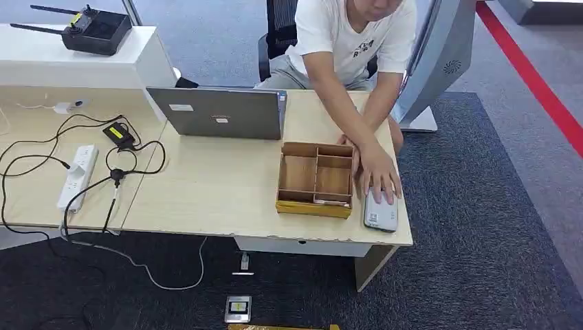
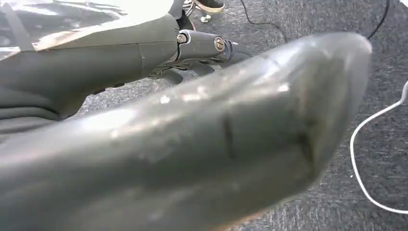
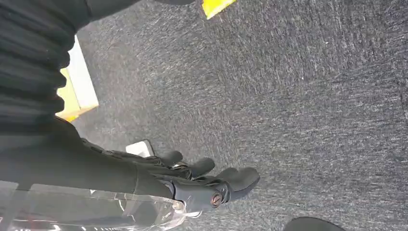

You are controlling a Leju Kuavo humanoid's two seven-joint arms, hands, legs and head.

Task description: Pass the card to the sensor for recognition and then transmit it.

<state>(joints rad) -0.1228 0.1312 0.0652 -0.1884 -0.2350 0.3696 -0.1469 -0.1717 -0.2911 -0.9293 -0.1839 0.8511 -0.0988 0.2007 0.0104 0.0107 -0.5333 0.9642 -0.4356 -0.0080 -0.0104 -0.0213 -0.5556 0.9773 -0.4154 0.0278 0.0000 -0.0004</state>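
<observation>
Head view, sensor [image 1: 380,210] on desk under person's hand [image 1: 377,172], right robot hand [image 3: 192,180] empty, spread

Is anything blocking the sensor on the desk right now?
Yes. A person's hand lies on the white sensor at the desk's near right corner, beside the wooden tray. The right hand hangs low over the carpet, holding nothing.
</observation>
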